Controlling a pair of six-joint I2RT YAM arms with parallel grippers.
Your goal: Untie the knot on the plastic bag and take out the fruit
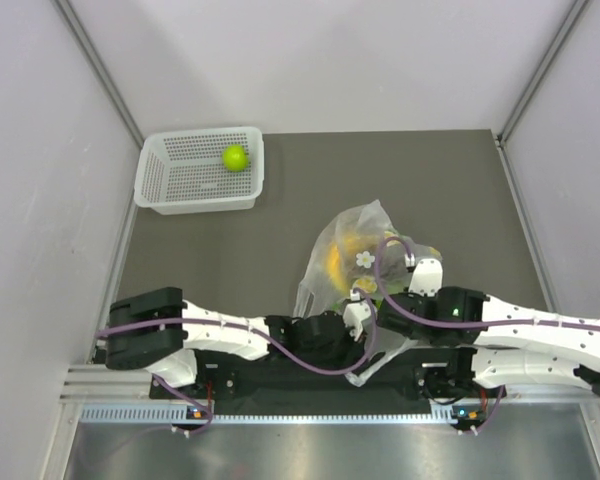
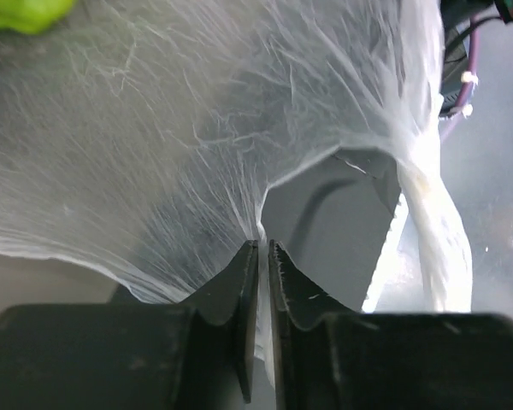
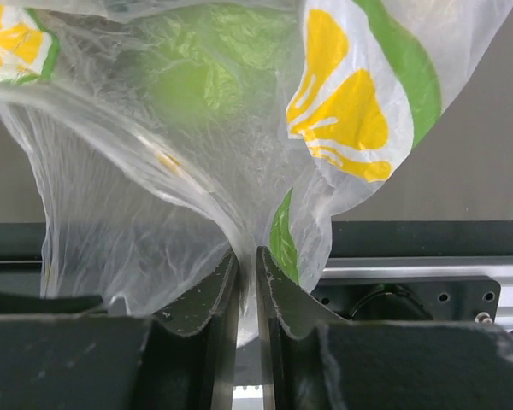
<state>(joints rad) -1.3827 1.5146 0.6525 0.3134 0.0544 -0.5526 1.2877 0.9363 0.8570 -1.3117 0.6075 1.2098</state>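
The plastic bag lies crumpled at the near middle of the table, with yellow bananas showing through the film. My left gripper is shut on a fold of the bag's film. My right gripper is shut on another fold of the film, beside yellow flower prints. A green fruit shows blurred inside the bag. A twisted strip of film hangs at the right of the left wrist view; I cannot tell if the knot is tied there.
A white perforated basket stands at the far left and holds one green fruit. Grey walls close in the table at both sides. The arm bases and a metal rail run along the near edge.
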